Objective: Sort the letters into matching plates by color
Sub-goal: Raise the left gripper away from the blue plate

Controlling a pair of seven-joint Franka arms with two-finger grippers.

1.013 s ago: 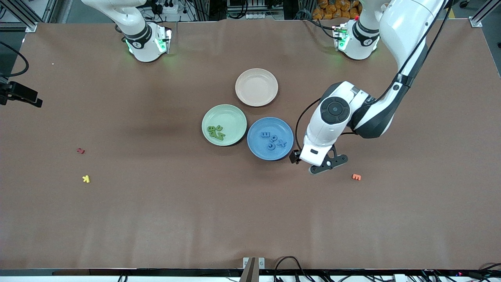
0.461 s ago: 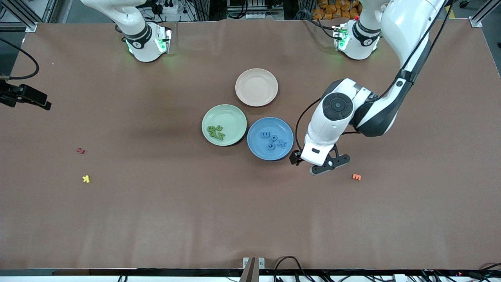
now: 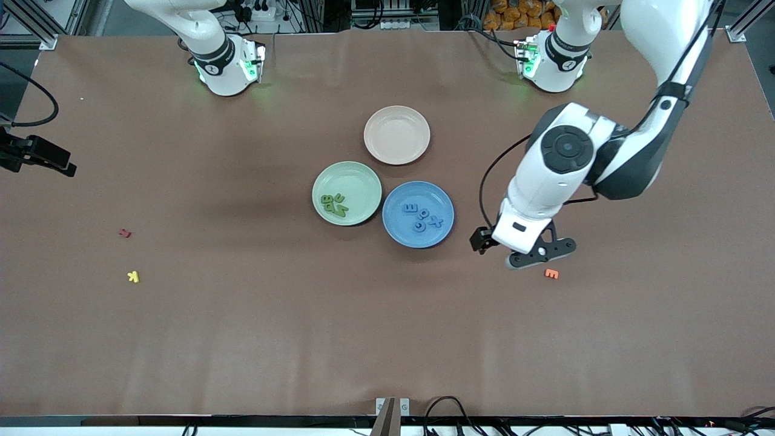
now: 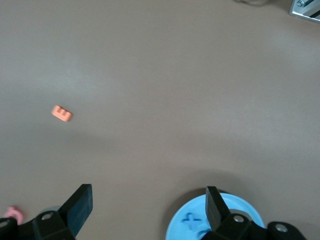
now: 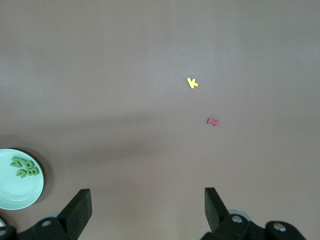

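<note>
Hanging over bare table beside the small orange foam letter point(image 3: 551, 274), the left gripper point(image 3: 539, 255) has wide, empty fingers and could grab this wrong-colour piece. The right gripper point(image 5: 145, 210) waits, wide too. Tiny dark green foam letters point(image 3: 334, 204) lie in the round mint green plate point(image 3: 357, 178), blue foam letters point(image 3: 421, 217) in the round blue plate point(image 3: 399, 233).

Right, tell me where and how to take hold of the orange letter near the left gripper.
The orange letter lies flat and alone on the table, so come straight down from above with the left gripper, which hangs open beside it. Probably pinch its two long outer edges, not the notched side; it is thin, so the fingers must reach table level.
</note>
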